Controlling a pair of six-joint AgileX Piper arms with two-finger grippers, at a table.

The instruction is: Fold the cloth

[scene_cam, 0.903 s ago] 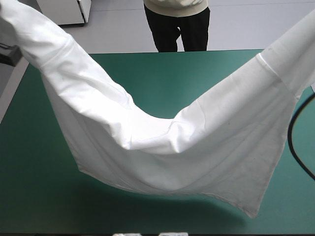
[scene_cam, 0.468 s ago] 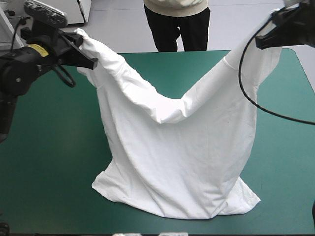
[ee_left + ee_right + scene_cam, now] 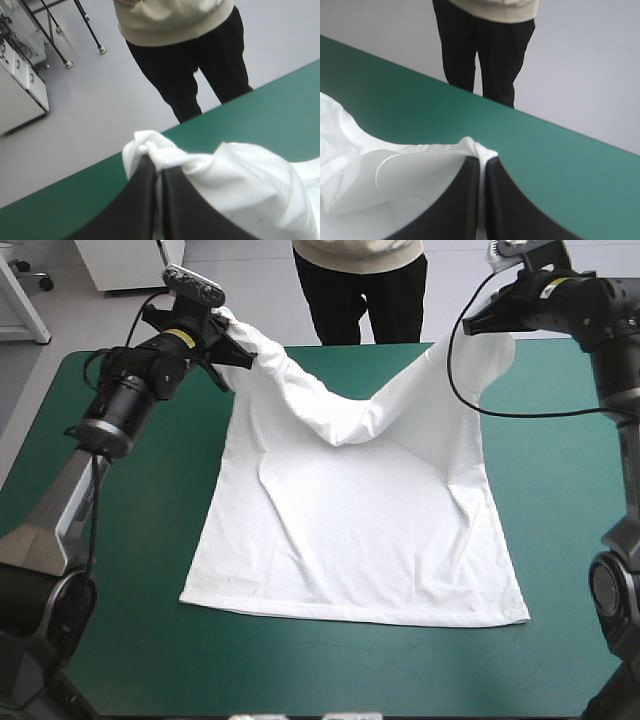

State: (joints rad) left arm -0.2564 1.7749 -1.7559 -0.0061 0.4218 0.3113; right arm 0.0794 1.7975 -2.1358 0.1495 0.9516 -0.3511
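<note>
Your left claw (image 3: 238,352) is pinched all but closed on a bunched corner of the T-shirt (image 3: 350,530), in the upper left of the high view, right over the far edge of the table (image 3: 120,640). Its wrist view shows the black fingers meeting in one arch, with a wad of white cloth (image 3: 235,170) squeezed out past the tips. It's the same with your right claw (image 3: 478,320) in the upper right: fingers nearly together, and a small white peak of fabric (image 3: 395,170) caught between them.

Here's what changed. Just before, the whole shirt hung in the air between the arms, sagging in the middle and clear of the table. Then the hem touched down. Now both claws have dropped lower and pulled toward the far edge, and most of the body is lying on the teal-green cover. I'd say the spread-out step is nearly done. Only the shoulder end is still lifted, so the actual folding looks close but hasn't started yet.

As for the shirt itself, it fills the centre of the frame and widens toward the hem, which runs fairly straight across the lower part. The body is mostly flat, with a few long creases running from the held corners down toward the hem, strongest on the right side. Between your claws the top edge droops in a U at upper middle.
</note>
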